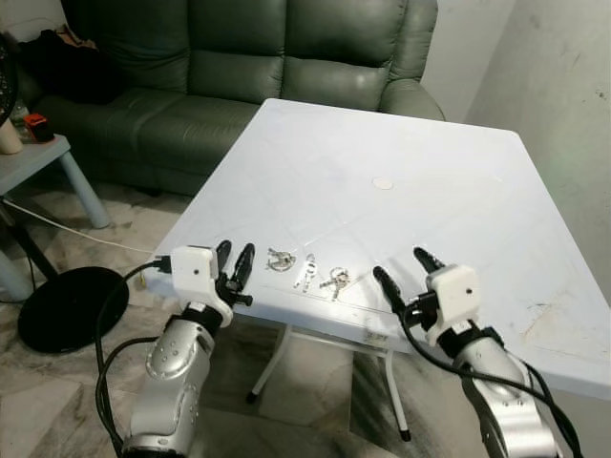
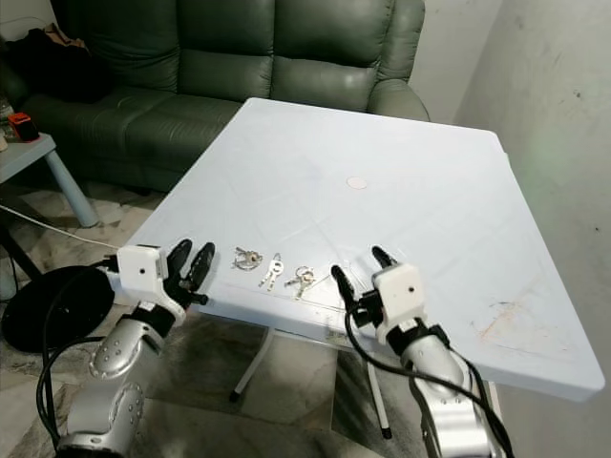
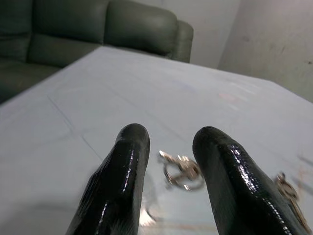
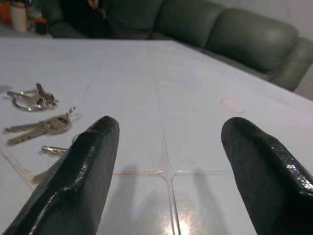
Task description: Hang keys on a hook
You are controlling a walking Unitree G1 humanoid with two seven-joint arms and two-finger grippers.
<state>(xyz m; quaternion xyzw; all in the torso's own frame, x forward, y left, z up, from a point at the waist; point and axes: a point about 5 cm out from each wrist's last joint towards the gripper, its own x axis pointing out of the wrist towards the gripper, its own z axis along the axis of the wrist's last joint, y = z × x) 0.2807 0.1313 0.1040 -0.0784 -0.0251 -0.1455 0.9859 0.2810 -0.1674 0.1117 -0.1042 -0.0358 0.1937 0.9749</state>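
Three small sets of metal keys lie in a row near the front edge of the white table (image 1: 401, 143): a key ring (image 1: 280, 259), a pair of keys and a small bunch (image 1: 334, 280). My left gripper (image 1: 236, 254) hovers at the table's front edge just left of the key ring, open with a narrow gap and nothing in it; in the left wrist view the key ring (image 3: 183, 171) lies just beyond its fingertips (image 3: 133, 134). My right gripper (image 1: 399, 263) is wide open and empty just right of the bunch. The right wrist view has the keys (image 4: 46, 125) off to one side.
A dark green sofa (image 1: 239, 67) stands behind the table. At far left is a small blue side table (image 1: 38, 157) with objects on it. A black round base (image 1: 67, 305) and cables lie on the floor. A wall (image 1: 563, 86) runs along the right.
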